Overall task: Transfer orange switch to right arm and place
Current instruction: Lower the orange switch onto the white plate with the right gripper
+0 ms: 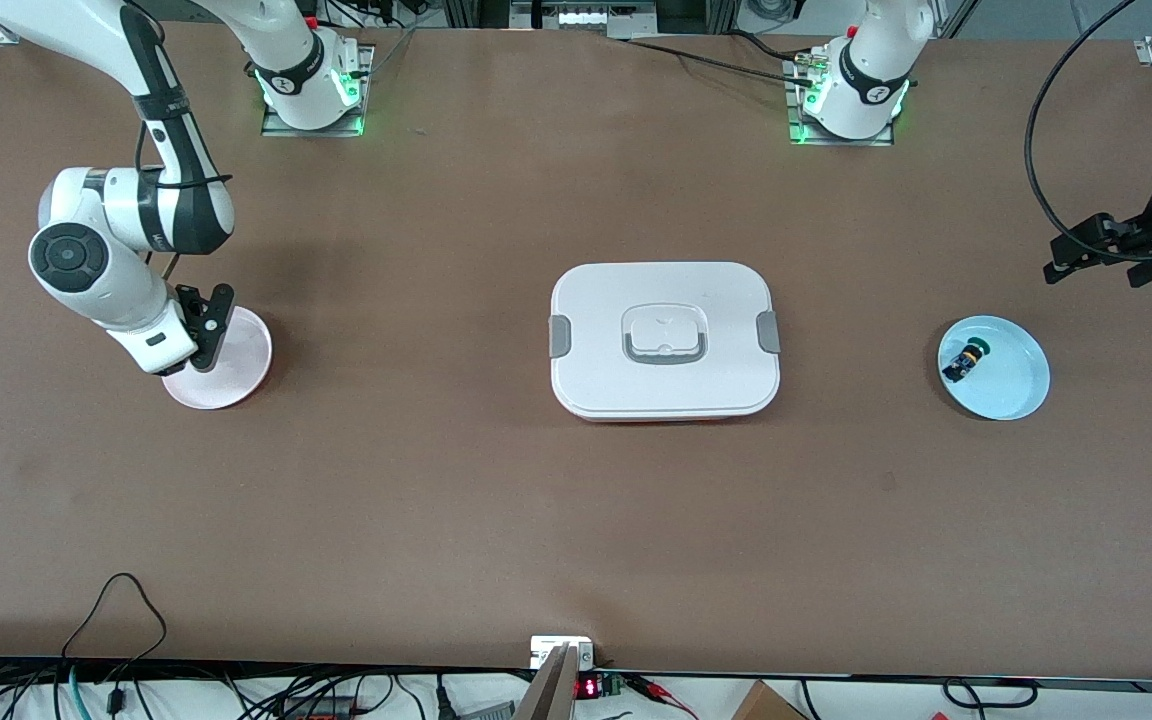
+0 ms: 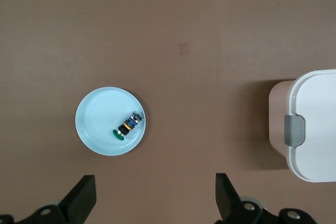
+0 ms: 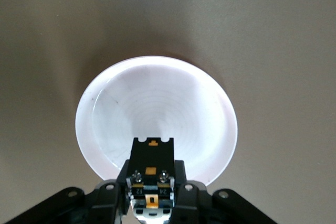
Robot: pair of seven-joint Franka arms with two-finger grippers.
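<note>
My right gripper (image 1: 208, 325) is shut on the orange switch (image 3: 152, 156), a small black block with orange-yellow marks, and holds it just over the pale pink plate (image 1: 236, 375) toward the right arm's end of the table. In the right wrist view the gripper (image 3: 152, 191) grips the switch above the plate (image 3: 157, 98), which holds nothing. My left gripper (image 1: 1086, 250) is open and empty, up over the table at the left arm's end. In its wrist view the gripper (image 2: 155, 203) has its fingers (image 2: 84, 198) spread wide.
A light blue plate (image 1: 1016, 385) toward the left arm's end holds a black-and-blue switch with a green cap (image 1: 964, 360); both show in the left wrist view, plate (image 2: 97, 116) and switch (image 2: 127, 125). A white lidded box (image 1: 664, 340) stands mid-table.
</note>
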